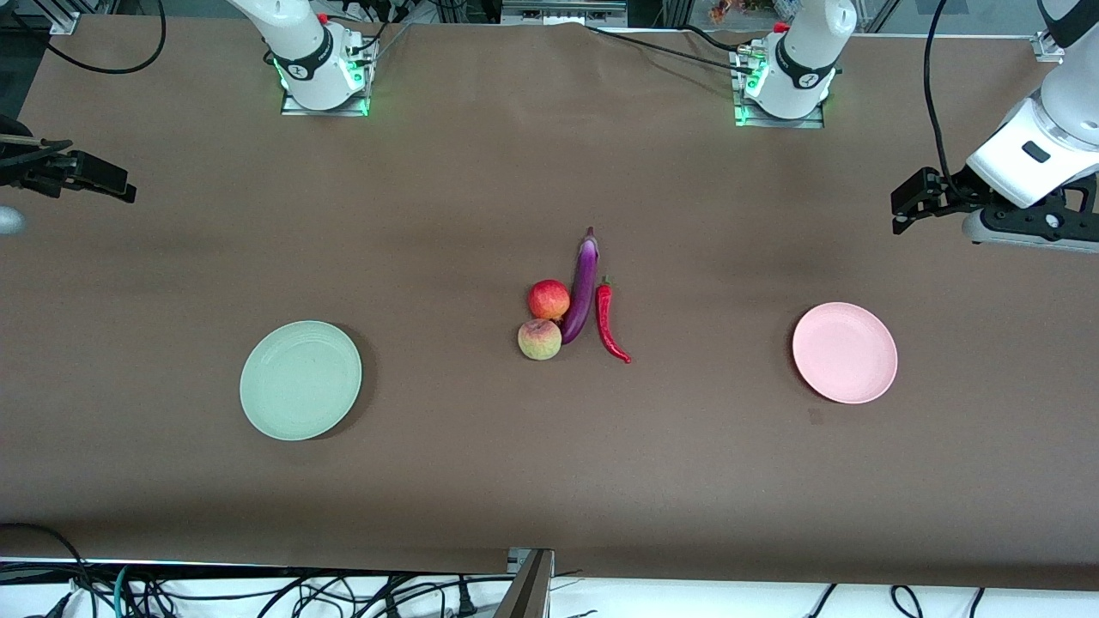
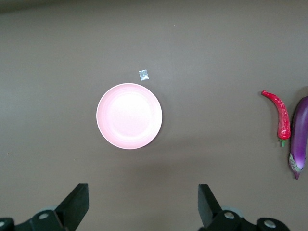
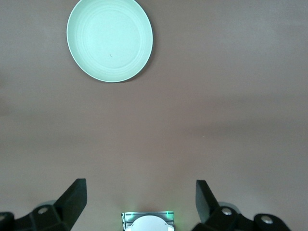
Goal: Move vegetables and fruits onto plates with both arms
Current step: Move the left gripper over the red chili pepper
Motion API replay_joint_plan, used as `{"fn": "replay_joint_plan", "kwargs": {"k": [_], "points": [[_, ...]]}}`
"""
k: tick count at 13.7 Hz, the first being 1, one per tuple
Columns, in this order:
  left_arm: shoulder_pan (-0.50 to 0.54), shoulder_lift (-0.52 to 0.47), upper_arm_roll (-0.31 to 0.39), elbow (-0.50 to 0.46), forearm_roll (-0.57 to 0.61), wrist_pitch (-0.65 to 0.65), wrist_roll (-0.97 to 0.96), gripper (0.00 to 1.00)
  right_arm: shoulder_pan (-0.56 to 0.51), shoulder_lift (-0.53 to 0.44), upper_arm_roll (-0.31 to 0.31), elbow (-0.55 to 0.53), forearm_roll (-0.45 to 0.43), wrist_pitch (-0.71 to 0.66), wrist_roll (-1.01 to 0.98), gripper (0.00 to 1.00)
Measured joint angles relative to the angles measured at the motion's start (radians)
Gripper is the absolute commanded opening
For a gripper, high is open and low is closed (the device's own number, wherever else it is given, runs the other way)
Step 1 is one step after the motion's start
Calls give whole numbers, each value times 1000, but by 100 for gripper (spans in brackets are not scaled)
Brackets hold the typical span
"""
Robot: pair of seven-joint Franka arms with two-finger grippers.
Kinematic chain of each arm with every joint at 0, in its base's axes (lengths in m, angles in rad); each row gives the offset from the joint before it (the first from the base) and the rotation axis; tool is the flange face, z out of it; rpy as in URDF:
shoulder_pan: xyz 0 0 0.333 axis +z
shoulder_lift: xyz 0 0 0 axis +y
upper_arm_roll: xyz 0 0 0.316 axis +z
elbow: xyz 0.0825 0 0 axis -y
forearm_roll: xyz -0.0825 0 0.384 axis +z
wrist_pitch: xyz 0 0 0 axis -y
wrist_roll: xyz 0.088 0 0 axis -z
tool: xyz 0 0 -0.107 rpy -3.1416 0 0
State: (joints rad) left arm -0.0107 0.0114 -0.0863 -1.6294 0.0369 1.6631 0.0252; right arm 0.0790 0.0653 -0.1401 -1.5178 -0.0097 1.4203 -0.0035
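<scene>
Four items lie bunched at the table's middle: a purple eggplant [image 1: 584, 287], a red chili pepper [image 1: 608, 322] beside it toward the left arm's end, a red apple [image 1: 549, 299] and a yellowish-pink peach [image 1: 539, 339] toward the right arm's end. The mint green plate [image 1: 300, 380] and the pink plate [image 1: 845, 352] are both empty. My left gripper [image 1: 903, 209] hangs open over bare table at the left arm's end; its wrist view shows the pink plate [image 2: 129, 116], chili [image 2: 281, 118] and eggplant [image 2: 299, 139]. My right gripper [image 1: 120, 187] hangs open at the right arm's end, with the mint plate [image 3: 109, 39] in view.
Brown cloth covers the whole table. A small square of tape [image 2: 143, 75] lies by the pink plate. The right arm's base [image 3: 147, 222] shows between the right gripper's fingers. Cables and a metal post [image 1: 525, 584] run along the table edge nearest the front camera.
</scene>
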Motion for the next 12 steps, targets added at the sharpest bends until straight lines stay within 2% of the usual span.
{"fn": "replay_joint_plan", "kwargs": {"k": [8, 12], "points": [[-5, 27, -5, 9, 0, -39, 0, 100, -1, 0, -2, 0, 0, 0, 0, 100], [-43, 156, -9, 8, 0, -102, -2, 100, -1, 0, -3, 1, 0, 0, 0, 100]]}}
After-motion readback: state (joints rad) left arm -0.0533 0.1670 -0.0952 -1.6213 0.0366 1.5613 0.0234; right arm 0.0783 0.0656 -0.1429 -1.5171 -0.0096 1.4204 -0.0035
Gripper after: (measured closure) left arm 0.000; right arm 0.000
